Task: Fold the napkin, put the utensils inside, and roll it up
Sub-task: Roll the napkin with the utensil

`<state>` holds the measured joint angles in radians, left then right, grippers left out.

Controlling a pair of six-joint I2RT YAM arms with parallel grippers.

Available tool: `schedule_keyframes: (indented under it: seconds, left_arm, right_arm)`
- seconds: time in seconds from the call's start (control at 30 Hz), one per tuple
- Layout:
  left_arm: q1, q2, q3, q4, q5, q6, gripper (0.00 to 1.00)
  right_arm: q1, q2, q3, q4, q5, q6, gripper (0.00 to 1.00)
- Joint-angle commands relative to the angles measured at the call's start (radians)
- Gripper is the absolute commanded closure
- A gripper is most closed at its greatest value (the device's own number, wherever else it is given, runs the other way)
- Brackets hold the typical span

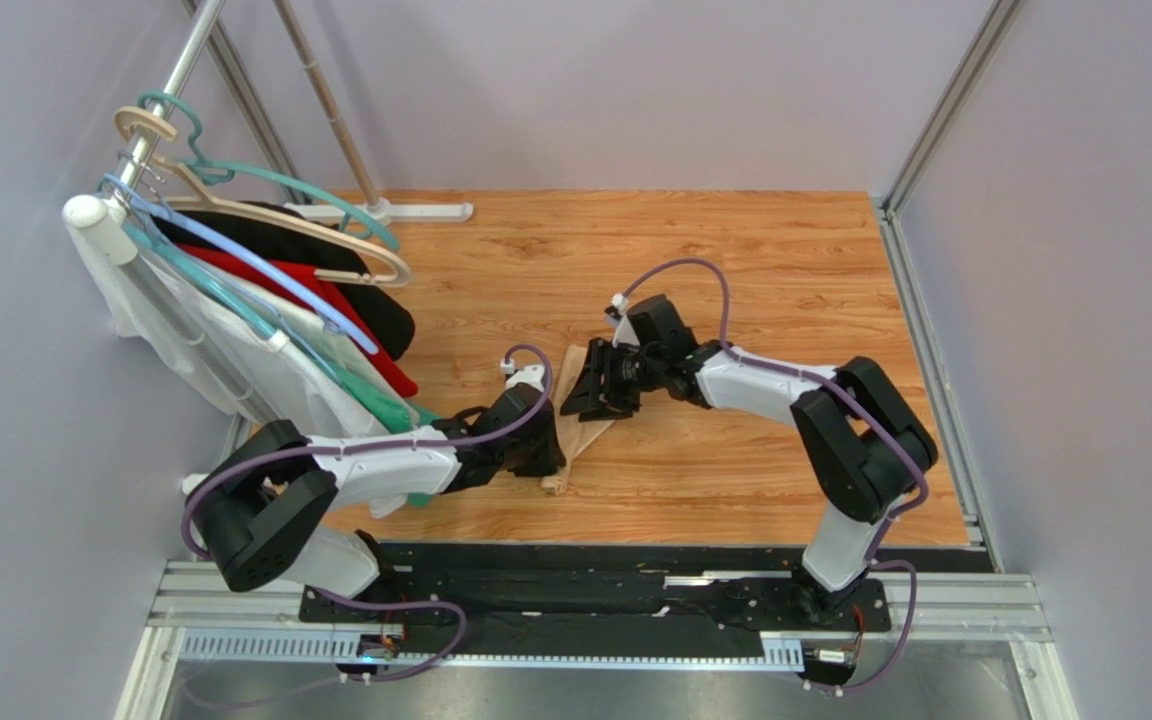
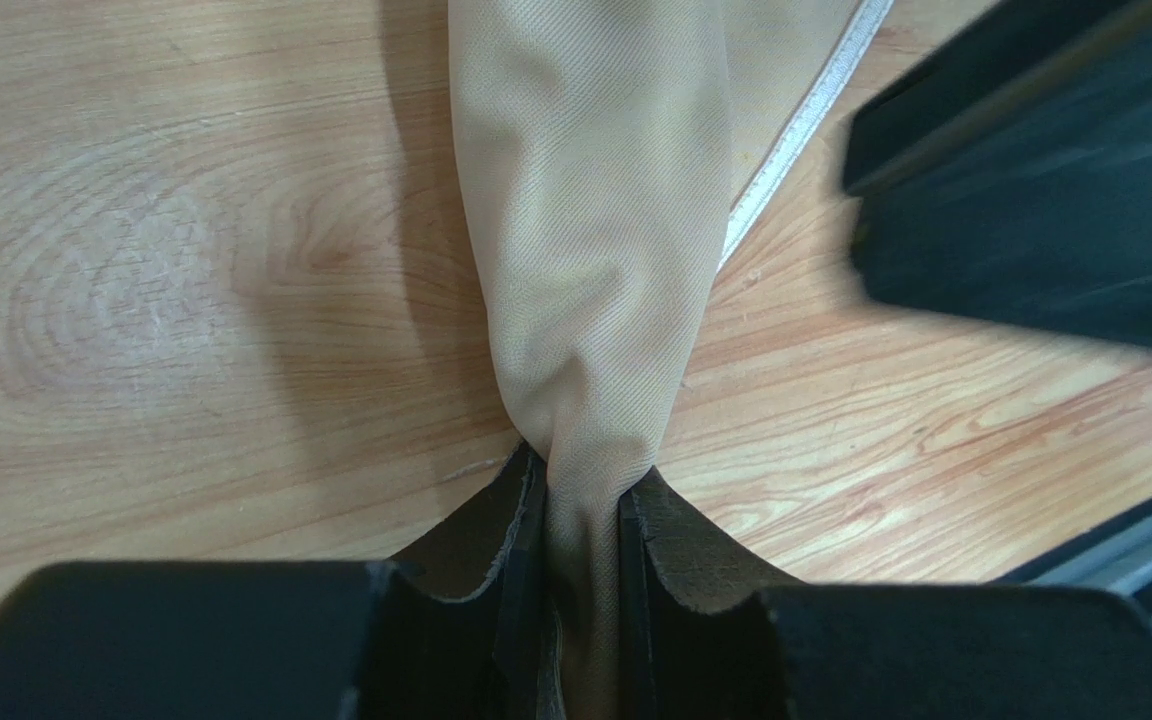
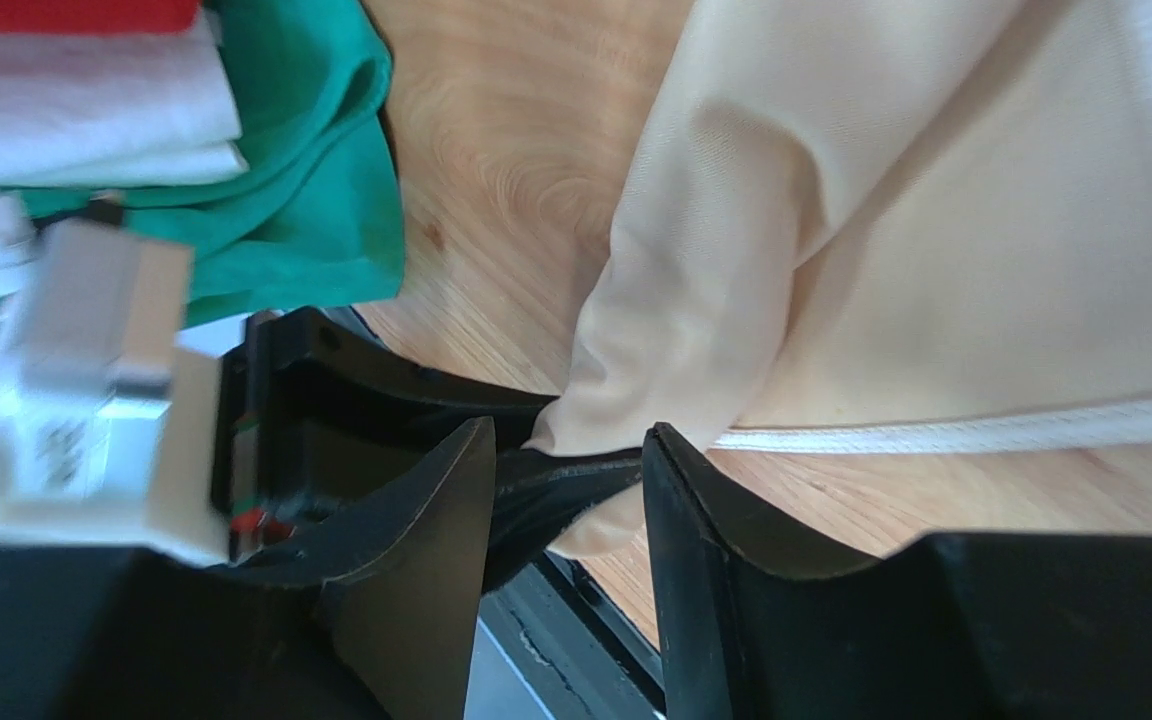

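Left hand (image 2: 579, 503) is pinched tight on a bunched end of the napkin (image 2: 597, 225). Cloth necks into the fingers, then fans out over the wood surface (image 2: 162, 300). Right hand (image 3: 567, 458) is spread, nothing btwn its fingers, tips just beside the napkin's gathered fold and close to the left hand. Napkin lies crumpled btwn both hands, not flat. Utensils not visible in any view.

Judgement: step = straighten/fold. To do it well, right hand should take the white hem (image 2: 800, 143) to the side of the bunch, not the bunch itself. Then both hands pull apart, low, so the cloth goes taut w/o dragging.

Room: most is on the napkin's far and right sides. Hanging garments (image 1: 312, 300) crowd its left and the base rail (image 1: 612, 563) is near its front. Work away from both.
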<state>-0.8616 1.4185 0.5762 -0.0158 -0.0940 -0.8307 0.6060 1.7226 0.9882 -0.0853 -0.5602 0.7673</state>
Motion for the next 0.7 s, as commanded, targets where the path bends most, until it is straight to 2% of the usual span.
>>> schedule_keyframes:
  seconds: [0.0, 0.33, 0.67]
  left_arm:
    - [-0.027, 0.014, 0.033, -0.144, -0.096, 0.045, 1.00]
    - [-0.102, 0.051, 0.093, -0.197, -0.161, 0.059, 1.00]
    - [-0.211, 0.118, 0.217, -0.276, -0.262, 0.163, 1.00]
  right_arm:
    - [0.041, 0.068, 0.047, 0.027, 0.009, 0.056, 0.55]
    - [0.061, 0.163, 0.093, 0.022, 0.037, 0.047, 0.53]
    - [0.069, 0.239, 0.070, 0.044, 0.034, 0.035, 0.53]
